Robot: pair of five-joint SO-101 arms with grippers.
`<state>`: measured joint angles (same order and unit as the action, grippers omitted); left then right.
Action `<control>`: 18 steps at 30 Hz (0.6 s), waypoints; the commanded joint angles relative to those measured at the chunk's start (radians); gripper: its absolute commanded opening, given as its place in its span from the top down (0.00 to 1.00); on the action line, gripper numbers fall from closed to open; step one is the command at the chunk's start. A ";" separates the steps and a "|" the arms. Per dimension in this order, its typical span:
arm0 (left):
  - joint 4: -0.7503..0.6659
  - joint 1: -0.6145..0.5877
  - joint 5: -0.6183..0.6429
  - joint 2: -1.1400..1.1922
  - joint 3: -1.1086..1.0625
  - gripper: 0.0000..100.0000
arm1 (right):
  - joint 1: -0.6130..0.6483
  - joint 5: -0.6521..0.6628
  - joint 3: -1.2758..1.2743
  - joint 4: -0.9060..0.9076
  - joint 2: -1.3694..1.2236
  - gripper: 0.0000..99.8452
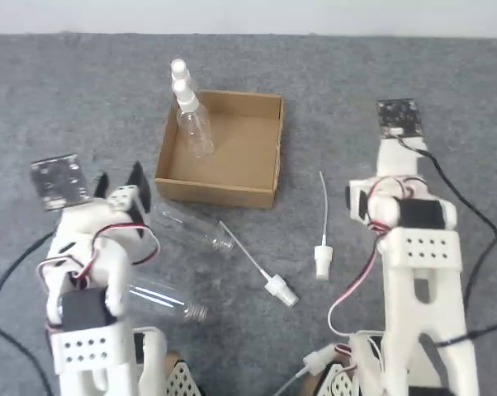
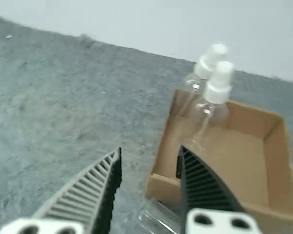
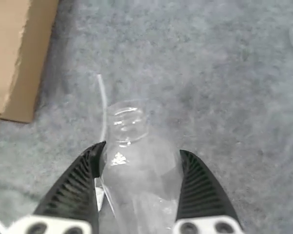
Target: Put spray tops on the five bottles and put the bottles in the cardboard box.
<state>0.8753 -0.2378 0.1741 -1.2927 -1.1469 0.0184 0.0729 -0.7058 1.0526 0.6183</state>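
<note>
Clearly, the right tool (image 3: 141,152) has its jaws closed around a clear uncapped bottle (image 3: 129,126), with the open neck pointing away from the wrist. It is held above the grey desk (image 3: 224,73), near a loose tube (image 3: 102,105). The left tool (image 2: 149,158) hangs partly open and empty just beside the cardboard box (image 2: 263,146). Two capped bottles (image 1: 191,115) stand in a far corner of the box. Two bare bottles (image 1: 195,227) lie on the desk by the left arm, and three spray tops (image 1: 323,260) lie between the arms.
</note>
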 commanded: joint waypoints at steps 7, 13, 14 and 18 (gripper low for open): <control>0.187 0.351 -0.241 -0.005 0.111 0.82 | -0.177 -0.075 -0.041 -0.108 0.119 0.99; 0.279 0.555 -0.250 -0.005 0.111 0.80 | -0.300 -0.167 -0.043 -0.145 0.119 0.99; 0.293 0.594 -0.247 -0.003 0.108 0.78 | -0.320 -0.181 -0.043 -0.151 0.119 0.99; 0.342 0.750 -0.245 -0.003 0.091 0.77 | -0.377 -0.213 -0.043 -0.168 0.119 0.99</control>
<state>1.1776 0.3759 -0.0683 -1.2942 -1.0948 -0.2992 -0.1036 -0.7564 0.9206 0.6859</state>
